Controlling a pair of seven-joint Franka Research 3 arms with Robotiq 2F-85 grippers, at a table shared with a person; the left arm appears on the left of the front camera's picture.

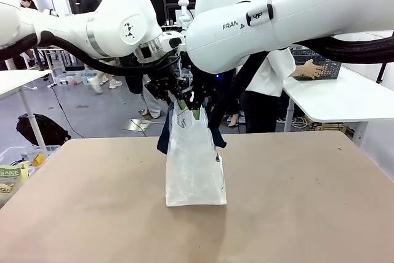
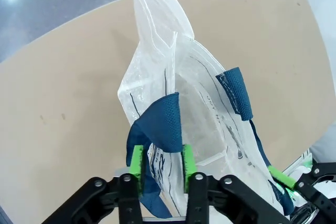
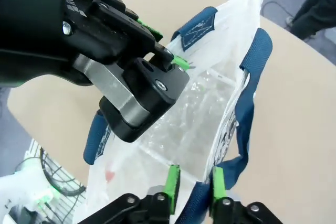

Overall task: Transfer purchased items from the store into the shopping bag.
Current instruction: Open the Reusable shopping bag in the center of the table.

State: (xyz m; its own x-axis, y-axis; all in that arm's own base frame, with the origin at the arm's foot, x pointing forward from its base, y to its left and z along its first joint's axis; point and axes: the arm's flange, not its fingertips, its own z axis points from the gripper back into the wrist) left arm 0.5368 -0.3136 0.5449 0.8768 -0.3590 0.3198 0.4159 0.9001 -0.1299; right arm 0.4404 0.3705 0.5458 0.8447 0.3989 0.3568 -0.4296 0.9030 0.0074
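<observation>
Inside left gripper (image 2: pixel 163 162), right gripper (image 3: pixel 194 181): shopping bag (image 1: pixel 194 164) rim.

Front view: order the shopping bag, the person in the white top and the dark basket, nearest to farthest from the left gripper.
1. shopping bag: directly under the left gripper, strap inside its jaws.
2. person in the white top: behind the table, right of centre.
3. dark basket: on the side table, far right.
</observation>
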